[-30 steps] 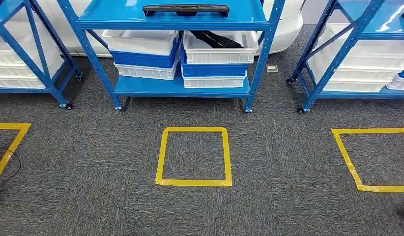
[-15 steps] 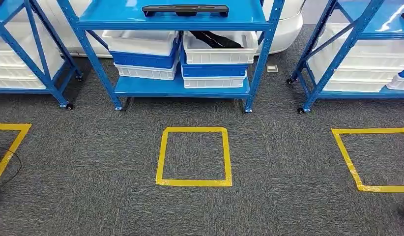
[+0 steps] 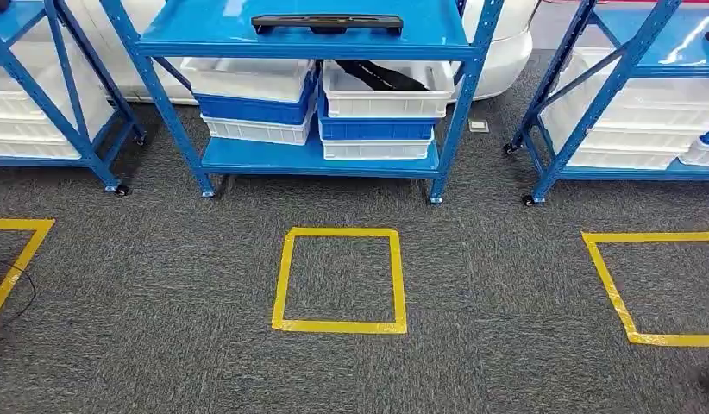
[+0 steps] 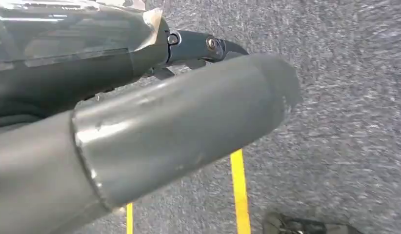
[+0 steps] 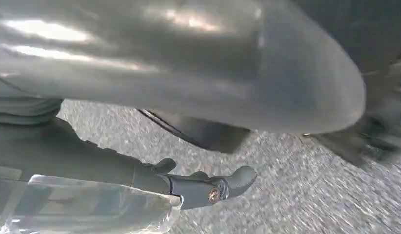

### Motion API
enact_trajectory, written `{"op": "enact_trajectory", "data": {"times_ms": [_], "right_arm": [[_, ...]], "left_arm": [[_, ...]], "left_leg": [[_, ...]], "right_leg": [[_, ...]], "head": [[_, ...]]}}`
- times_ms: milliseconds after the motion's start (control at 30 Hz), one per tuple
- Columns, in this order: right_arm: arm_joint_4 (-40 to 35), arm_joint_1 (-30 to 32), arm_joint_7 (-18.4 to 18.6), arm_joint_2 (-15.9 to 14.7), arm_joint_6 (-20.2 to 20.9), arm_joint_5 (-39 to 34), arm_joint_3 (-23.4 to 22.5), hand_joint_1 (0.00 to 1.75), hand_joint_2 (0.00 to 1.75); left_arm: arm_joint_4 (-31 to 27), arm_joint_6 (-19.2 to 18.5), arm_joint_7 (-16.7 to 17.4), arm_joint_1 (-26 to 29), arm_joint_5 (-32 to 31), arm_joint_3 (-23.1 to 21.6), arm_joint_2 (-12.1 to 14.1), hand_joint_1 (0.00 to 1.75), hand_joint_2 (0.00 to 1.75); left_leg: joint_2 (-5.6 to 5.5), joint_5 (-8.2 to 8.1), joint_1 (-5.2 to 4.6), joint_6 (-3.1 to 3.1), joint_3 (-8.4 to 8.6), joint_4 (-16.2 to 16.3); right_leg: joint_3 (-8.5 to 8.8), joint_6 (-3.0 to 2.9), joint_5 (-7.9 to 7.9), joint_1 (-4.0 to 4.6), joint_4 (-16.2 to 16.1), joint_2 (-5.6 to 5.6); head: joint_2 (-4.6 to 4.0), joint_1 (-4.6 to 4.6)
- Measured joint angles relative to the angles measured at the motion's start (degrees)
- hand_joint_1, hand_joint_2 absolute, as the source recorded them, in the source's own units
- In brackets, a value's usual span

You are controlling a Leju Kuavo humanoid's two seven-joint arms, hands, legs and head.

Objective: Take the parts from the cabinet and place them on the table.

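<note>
A long black part [image 3: 327,22] lies on the upper shelf of the middle blue cabinet [image 3: 308,155]. Another black part [image 3: 381,73] sits in the top white bin [image 3: 385,95] on the lower shelf, at the right. In the left wrist view my left hand [image 4: 179,122] hangs over the grey carpet; its thick grey thumb and a dark finger [image 4: 208,46] are stretched out with nothing in them. My right hand [image 5: 189,73] hangs the same way, a dark finger [image 5: 213,187] extended, holding nothing.
A yellow tape square [image 3: 340,326] marks the carpet in front of the middle cabinet, with more tape squares at the left [image 3: 23,250] and right [image 3: 610,285]. Blue cabinets with white bins stand at the left [image 3: 75,129] and right [image 3: 584,103]. Stacked white and blue bins [image 3: 256,108] fill the lower shelf.
The whole head picture has slid down a little, so the camera has moved. Nothing on the shelves has shifted.
</note>
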Motion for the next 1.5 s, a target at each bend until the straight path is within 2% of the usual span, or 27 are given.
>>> {"op": "enact_trajectory", "data": {"times_ms": [33, 67, 100, 200, 300, 367, 400, 500, 533, 567, 600, 667, 733, 867, 933, 967, 1000, 1033, 1067, 1100, 1167, 1233, 1300, 1367, 1400, 1433, 1500], "right_arm": [[0.1, 0.1, 0.0, 0.1, 0.0, 0.0, 0.0, 0.0, 0.0], [0.1, -0.1, 0.0, 0.0, 0.0, 0.0, 0.0, 0.0, 0.0], [0.1, 0.0, 0.0, 0.1, 0.0, -0.1, 0.0, 0.0, 0.0], [0.0, 0.3, 0.0, 0.2, 0.0, 0.0, 0.0, 0.0, 0.0], [0.1, -0.1, 0.0, 0.2, 0.0, 0.0, 0.0, 0.0, 0.0], [0.1, 0.0, 0.0, 0.1, 0.0, 0.0, 0.0, 0.0, 0.0], [0.1, 0.2, 0.0, 0.1, 0.0, 0.0, 0.0, 0.0, 0.0], [0.1, 0.2, 0.0, 0.2, 0.0, 0.0, 0.2, 0.0, 0.0], [0.1, 0.2, 0.0, 0.5, 0.0, 0.0, 0.3, 0.0, 0.0], [0.1, 0.1, 0.0, 0.5, 0.0, 0.0, 0.4, 0.0, 0.0], [0.1, -0.2, 0.0, 0.6, -0.1, 0.0, 0.4, 0.0, 0.0], [0.1, -0.1, 0.0, 0.7, -0.1, 0.0, 0.6, 0.0, 0.0], [0.1, -0.1, 0.0, 0.6, -0.1, 0.0, 0.8, 0.0, 0.0], [0.1, -0.3, 0.0, 0.3, -0.1, 0.1, 1.0, 0.0, 0.0], [0.1, 0.0, 0.0, 0.0, 0.1, 0.2, 1.0, 0.0, 0.0], [0.1, 0.1, 0.0, 0.0, 0.1, 0.3, 1.0, 0.0, 0.0], [0.1, 0.1, 0.0, 0.0, 0.1, 0.2, 1.0, 0.0, 0.0], [0.1, 0.2, 0.0, 0.0, 0.2, 0.2, 1.0, 0.0, 0.0], [0.1, 0.2, 0.0, 0.0, 0.2, 0.0, 1.0, 0.0, 0.0], [0.1, 0.1, 0.0, 0.0, 0.2, -0.1, 1.0, 0.0, 0.0], [0.1, 0.1, 0.0, -0.1, 0.1, -0.5, 1.0, 0.0, 0.0], [0.1, 0.1, 0.0, 0.0, 0.0, -0.7, 1.0, 0.0, 0.0], [0.1, -0.2, 0.0, 0.2, -0.1, -0.8, 1.0, 0.0, 0.0], [0.1, 0.0, 0.0, 0.2, -0.1, -0.9, 1.0, 0.0, 0.0], [0.1, 0.2, 0.0, 0.2, -0.1, -1.0, 1.0, 0.0, 0.0], [0.1, 0.3, 0.0, 0.2, -0.1, -1.1, 1.0, 0.0, 0.0], [0.1, 0.4, 0.0, 0.4, -0.1, -1.2, 1.0, 0.0, 0.0]], "left_arm": [[0.0, 0.0, 0.0, 0.0, 0.0, 0.0, 0.0, 0.0, 0.0], [0.0, 0.1, 0.0, -0.1, 0.0, 0.0, 0.0, 0.0, 0.0], [0.0, 0.1, 0.0, -0.1, -0.1, 0.0, 0.0, 0.0, 0.0], [0.0, 0.3, 0.0, -0.2, -0.1, 0.0, 0.2, 0.0, 0.0], [0.0, 0.3, 0.0, -0.2, -0.2, 0.0, 0.0, 0.0, 0.0], [0.0, 0.4, 0.0, -0.1, -0.2, 0.0, 0.0, 0.0, 0.0], [0.0, 0.5, 0.0, 0.0, -0.2, 0.0, 0.0, 0.0, 0.0], [0.0, 0.7, 0.0, 0.0, -0.5, 0.0, 0.0, 0.0, 0.0], [0.0, 0.8, 0.0, 0.0, -0.6, 0.0, 0.2, 0.0, 0.0], [0.0, 0.9, 0.0, -0.1, -0.7, 0.0, 0.2, 0.0, 0.0], [0.0, 0.9, 0.0, -0.1, -0.7, 0.0, 0.2, 0.0, 0.0], [0.0, 1.0, 0.1, 0.1, -0.6, 0.0, 0.2, 0.0, 0.0], [0.0, 1.0, 0.1, 0.1, -0.6, 0.0, 0.2, 0.0, 0.0], [0.0, 1.0, 0.1, -0.1, -0.6, 0.0, 0.1, 0.0, 0.0], [0.0, 1.0, 0.1, 0.1, -0.5, 0.0, 0.0, 0.0, 0.0], [0.0, 1.0, 0.1, 0.1, -0.6, 0.0, -0.1, 0.0, 0.0], [0.0, 1.0, 0.1, 0.1, -0.6, 0.0, -0.1, 0.0, 0.0], [0.0, 1.0, 0.1, 0.1, -0.6, 0.0, -0.2, 0.0, 0.0], [0.0, 1.0, 0.1, 0.1, -0.7, 0.0, -0.1, 0.0, 0.0], [0.0, 1.0, 0.1, 0.0, -0.8, 0.0, -0.2, 0.0, 0.0], [0.0, 1.0, 0.1, -0.1, -1.0, 0.0, -0.2, 0.0, 0.0], [0.0, 1.0, 0.0, -0.1, -1.2, 0.0, 0.0, 0.0, 0.0], [0.0, 0.9, 0.0, -0.3, -1.3, 0.0, 0.0, 0.0, 0.0], [0.0, 1.0, 0.0, -0.2, -1.4, 0.0, 0.1, 0.0, 0.0], [0.0, 1.0, 0.0, -0.1, -1.4, 0.0, 0.1, 0.0, 0.0], [0.0, 1.0, 0.1, -0.1, -1.4, 0.0, 0.2, 0.0, 0.0], [0.0, 1.0, 0.2, 0.0, -1.4, 0.0, 0.2, 0.0, 0.0]], "left_leg": [[-0.02, -0.33, -0.11, -0.47, 0.43, 0.3], [0.01, -0.57, -0.22, -0.88, 0.22, 0.3], [-0.02, -0.85, -0.24, -1.36, 0.29, 0.4], [0.26, -1.3, 0.4, -2.09, 0.43, 2.4], [0.67, -5.02, 0.8, -3.26, -6.22, 13.3], [0.68, -6.7, 1.04, -3.61, -10.89, 18.5], [0.69, -5.31, 1.08, -3.54, -11.59, 17.6], [0.75, 4.21, 0.87, -2.32, -7.97, 4.8], [0.92, 5.61, 0.55, -1.71, -7.38, 2.7], [1.0, 3.08, 0.03, -1.56, -7.71, 3.0], [0.78, 2.67, -0.03, -1.2, -7.25, 2.4], [0.59, 3.46, -0.04, -0.25, -5.84, 1.0], [0.69, 3.32, 0.42, 0.22, -3.46, 0.1], [0.59, 1.71, 0.4, 0.58, -2.01, 0.2], [0.36, 0.76, 0.42, 0.35, -0.76, 0.2], [0.26, 0.2, 0.44, 0.17, 0.04, 0.2], [0.26, -0.36, 0.45, -0.04, 0.8, 0.2], [0.26, -0.93, 0.47, -0.32, 0.61, 0.1], [0.12, -1.68, 0.2, -0.65, 2.01, 0.5], [0.1, -2.16, 0.17, -1.25, 1.6, 0.2], [0.2, -1.78, 0.16, -1.89, 2.75, 1.3], [0.55, -3.37, 0.48, -2.57, 2.78, 3.2], [0.67, -7.03, 0.9, -3.36, -1.03, 9.8], [0.68, -9.59, 1.33, -3.99, -6.35, 16.8], [0.68, -8.96, 1.52, -4.14, -7.77, 17.4], [0.71, -6.61, 1.7, -4.21, -8.08, 15.6], [0.96, 0.21, 1.87, -4.2, -6.12, 7.2]], "right_leg": [[-0.03, -0.71, -1.29, 0.29, -1.1, 0.0], [-0.03, -2.23, -2.4, 0.77, -1.3, -0.16], [0.57, -2.87, -1.19, 0.68, -1.4, -0.11], [2.05, -4.34, -1.63, 0.39, -1.7, -0.08], [3.03, -5.43, -2.6, 0.5, -1.7, -0.19], [3.76, -5.51, -3.31, 0.62, -1.7, -0.14], [4.37, -5.46, -3.81, 0.65, -1.7, -0.07], [6.1, -5.17, -5.45, 0.8, -1.8, -0.03], [6.55, -5.06, -5.88, 0.71, -1.9, -0.07], [6.76, -4.66, -6.08, 1.03, -2.4, 0.16], [6.83, -4.22, -6.36, 0.89, -3.0, 0.04], [9.03, -3.02, -5.34, 1.34, -2.8, 0.02], [8.39, -3.14, -6.41, 1.33, 0.0, -0.01], [-2.28, -3.42, -11.53, 1.16, 14.0, 0.0], [-3.22, -2.0, -9.62, 1.11, 11.5, -0.01], [-2.24, -1.09, -6.9, 1.03, 7.2, -0.04], [-0.94, -0.81, -3.6, 0.97, 2.2, -0.05], [-0.14, -1.0, -0.2, 0.98, -1.0, -0.18], [-0.44, -2.18, -1.88, 1.15, -1.2, -0.58], [0.05, -3.18, -2.87, 1.57, -1.0, -0.79], [0.85, -4.31, -1.99, 1.17, -1.7, -0.59], [2.83, -5.33, -1.98, 0.5, -2.0, -0.52], [3.76, -5.99, -2.51, 0.47, -2.0, -0.53], [4.05, -5.81, -3.22, 0.47, -2.0, -0.43], [3.96, -5.64, -3.63, 0.45, -2.0, -0.38], [4.91, -5.38, -4.04, 0.37, -2.0, -0.27], [6.47, -4.82, -5.06, 0.03, -2.0, -0.25]], "head": [[0.0, 0.2], [0.0, 0.24], [0.0, -0.02], [0.0, 0.06], [0.0, -0.13], [0.0, -0.2], [0.0, -0.15], [0.0, -0.22], [0.0, -0.01], [0.0, 0.13], [0.0, -0.11], [0.0, -0.11], [0.0, 0.07], [0.0, 0.2], [0.0, 0.24], [0.0, 0.17], [0.0, 0.17], [0.0, 0.24], [0.0, 0.09], [0.0, 0.04], [0.0, 0.07], [0.0, 0.02], [0.0, -0.07], [0.0, -0.11], [0.0, -0.11], [0.0, -0.13], [0.0, -0.09]]}}
